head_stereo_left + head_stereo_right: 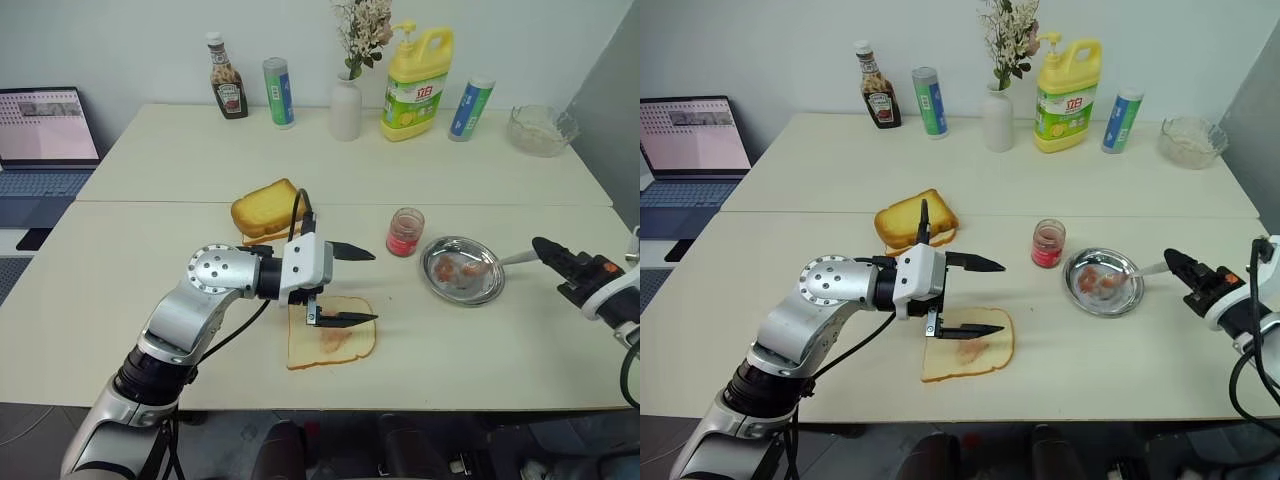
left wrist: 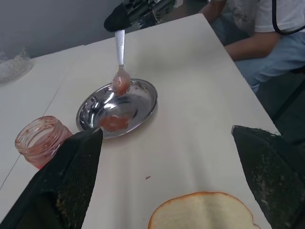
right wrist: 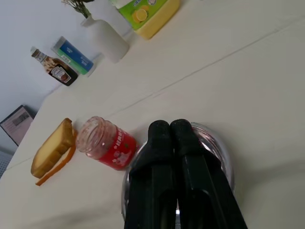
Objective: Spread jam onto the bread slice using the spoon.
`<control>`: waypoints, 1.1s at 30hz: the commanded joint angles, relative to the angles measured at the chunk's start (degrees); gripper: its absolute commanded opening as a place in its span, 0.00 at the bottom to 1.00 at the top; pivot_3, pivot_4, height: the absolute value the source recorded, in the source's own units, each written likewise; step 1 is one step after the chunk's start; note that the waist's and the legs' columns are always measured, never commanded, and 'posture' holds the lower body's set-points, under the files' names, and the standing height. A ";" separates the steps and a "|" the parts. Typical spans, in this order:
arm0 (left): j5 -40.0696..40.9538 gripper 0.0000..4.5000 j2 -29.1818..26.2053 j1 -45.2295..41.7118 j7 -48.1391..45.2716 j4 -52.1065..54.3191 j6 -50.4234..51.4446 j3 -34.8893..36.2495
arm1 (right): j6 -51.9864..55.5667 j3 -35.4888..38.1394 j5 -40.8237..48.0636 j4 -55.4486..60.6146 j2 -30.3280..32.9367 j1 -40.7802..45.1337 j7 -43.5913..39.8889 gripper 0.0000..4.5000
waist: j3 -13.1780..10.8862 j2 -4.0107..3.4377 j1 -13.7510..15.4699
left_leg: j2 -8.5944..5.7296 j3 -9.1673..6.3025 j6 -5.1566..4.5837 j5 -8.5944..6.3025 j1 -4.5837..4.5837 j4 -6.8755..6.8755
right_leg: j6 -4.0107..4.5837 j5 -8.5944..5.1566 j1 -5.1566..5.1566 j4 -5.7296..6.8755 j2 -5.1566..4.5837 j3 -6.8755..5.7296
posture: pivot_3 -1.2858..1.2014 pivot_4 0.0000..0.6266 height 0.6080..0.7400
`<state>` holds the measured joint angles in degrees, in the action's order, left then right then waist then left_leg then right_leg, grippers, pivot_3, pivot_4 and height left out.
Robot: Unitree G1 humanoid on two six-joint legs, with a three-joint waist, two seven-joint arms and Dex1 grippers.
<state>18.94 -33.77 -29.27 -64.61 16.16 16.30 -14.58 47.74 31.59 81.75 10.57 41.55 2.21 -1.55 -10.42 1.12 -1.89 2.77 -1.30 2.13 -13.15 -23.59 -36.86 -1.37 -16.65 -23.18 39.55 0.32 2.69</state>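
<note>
From where I stand at the near edge of the pale counter (image 1: 480,370), the open laptop (image 1: 45,130) sits off at nine o'clock, clear of the food, likely just monitoring.

Nearer the middle, the left claw (image 1: 350,285) hangs over the thin white bread slice with its tan crust (image 1: 330,340), its two black fingers spread wide apart with nothing between them. It points toward three o'clock, and I judge it is placed there to steady the slice if the spreading needs it. The bread lies flat close to the front edge, a faint pink smear on its centre, so some jam looks to be on it already. The thicker golden-yellow toast slice (image 1: 268,208) rests just behind it at eleven o'clock, out of the way.

At about one o'clock from the bread stands the small clear glass jar of reddish-pink jam (image 1: 405,232), lid off and upright, presumably so the spoon can dip straight in. Just beside it at three o'clock is the round shiny metal dish (image 1: 462,270), smeared with jam, serving as a resting place.

Farthest right, the right claw (image 1: 556,257) has its fingers pressed together on the handle of the slim white spoon (image 2: 120,71), whose jam-coated bowl hovers over the dish rim, probably so drips fall there.
</note>
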 commanded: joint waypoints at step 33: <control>-1.15 1.00 1.73 -2.21 0.24 -0.61 -0.38 0.10 | 1.03 -1.16 -28.49 -21.92 0.98 13.42 -16.39 0.48 | 0.00 -0.03 0.05 | -0.03 0.00 0.00 0.00 -0.04 -0.08 | 0.01 0.09 0.02 -0.01 -0.02 0.01 | 0.52 0.24 1.00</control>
<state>17.53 -32.17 -31.12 -64.56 14.88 16.25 -15.27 49.32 28.27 53.61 -12.50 42.03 14.67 -17.43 -10.42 1.10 -1.84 2.75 -1.30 2.13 -13.15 -23.63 -36.94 -1.36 -16.56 -23.16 39.54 0.30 2.70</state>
